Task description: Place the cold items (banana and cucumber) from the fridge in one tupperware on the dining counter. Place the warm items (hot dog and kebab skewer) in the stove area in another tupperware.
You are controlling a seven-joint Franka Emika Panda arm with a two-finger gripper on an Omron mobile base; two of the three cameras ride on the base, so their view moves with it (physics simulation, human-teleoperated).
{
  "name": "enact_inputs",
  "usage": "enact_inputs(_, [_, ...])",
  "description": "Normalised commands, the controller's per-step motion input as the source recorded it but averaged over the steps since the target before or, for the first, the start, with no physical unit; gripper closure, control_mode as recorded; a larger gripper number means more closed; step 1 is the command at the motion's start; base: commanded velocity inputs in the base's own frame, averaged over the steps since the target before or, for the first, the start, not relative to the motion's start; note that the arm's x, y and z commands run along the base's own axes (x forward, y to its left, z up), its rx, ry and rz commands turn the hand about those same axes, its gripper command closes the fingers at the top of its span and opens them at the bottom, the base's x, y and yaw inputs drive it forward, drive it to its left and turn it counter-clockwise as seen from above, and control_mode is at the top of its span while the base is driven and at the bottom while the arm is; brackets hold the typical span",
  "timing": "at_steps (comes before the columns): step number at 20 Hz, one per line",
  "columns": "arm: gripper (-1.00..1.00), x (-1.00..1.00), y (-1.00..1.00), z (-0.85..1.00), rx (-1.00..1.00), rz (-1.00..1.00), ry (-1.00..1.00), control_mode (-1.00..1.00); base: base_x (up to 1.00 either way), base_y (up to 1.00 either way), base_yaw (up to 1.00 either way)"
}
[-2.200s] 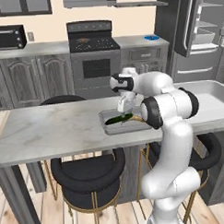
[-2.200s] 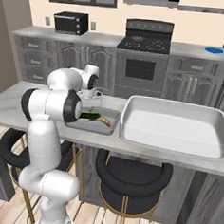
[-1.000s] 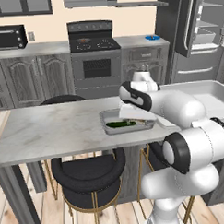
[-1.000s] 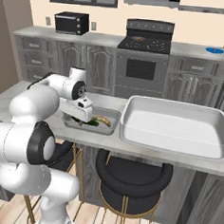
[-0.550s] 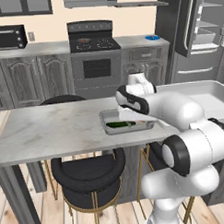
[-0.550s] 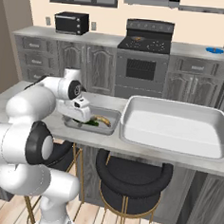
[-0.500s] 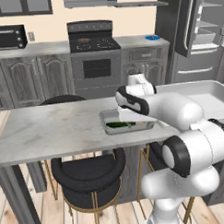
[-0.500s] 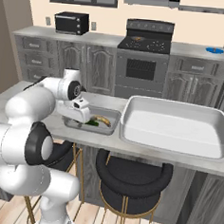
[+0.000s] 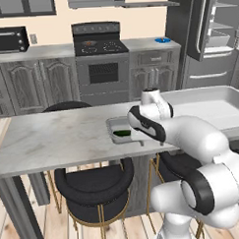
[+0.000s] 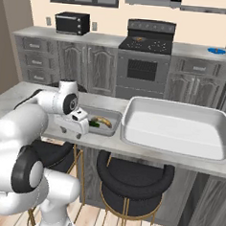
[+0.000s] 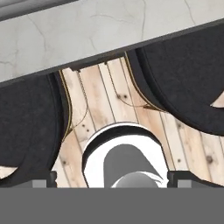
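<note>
A small clear tupperware (image 10: 108, 115) sits on the dining counter (image 10: 20, 97) with the yellow banana (image 10: 103, 120) and the green cucumber (image 10: 93, 124) lying in it. The same tupperware (image 9: 113, 124) and cucumber (image 9: 123, 134) peek out from behind my arm. My gripper (image 10: 72, 132) hangs over the counter's front edge, just left of that tupperware, pointing down. In the hand view my gripper (image 11: 113, 179) stands open and holds nothing, its fingertips (image 11: 43, 179) wide apart above the floor. A large second tupperware (image 10: 176, 127) stands to the right. A reddish item (image 9: 90, 43) lies on the stove, too small to name.
Two black round stools (image 10: 131, 176) with gold legs stand under the counter's front edge (image 11: 105, 52). Across the aisle are the stove (image 9: 98, 63), grey cabinets, a toaster oven (image 10: 72, 22) and the fridge with its door open (image 9: 206, 29).
My hand has drawn back from over the small tupperware toward the counter's front edge and turned to point down. The jaws stayed open; banana and cucumber lie still.
</note>
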Motion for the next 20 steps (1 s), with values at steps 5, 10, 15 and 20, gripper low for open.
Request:
enact_inputs(5, [-1.00,-0.24,-0.08,0.00,0.00,-0.01,0.00,-1.00,0.00,0.00,0.00])
enact_inputs(10, [-1.00,0.00,0.00,0.00,0.00,0.00,0.00,1.00,-0.29,-0.51,-0.11])
enact_inputs(15, [-1.00,0.00,0.00,0.00,0.00,0.00,0.00,1.00,-0.05,-0.90,-0.04])
enact_inputs(20, [-1.00,0.00,0.00,0.00,0.00,0.00,0.00,1.00,0.00,-1.00,0.00])
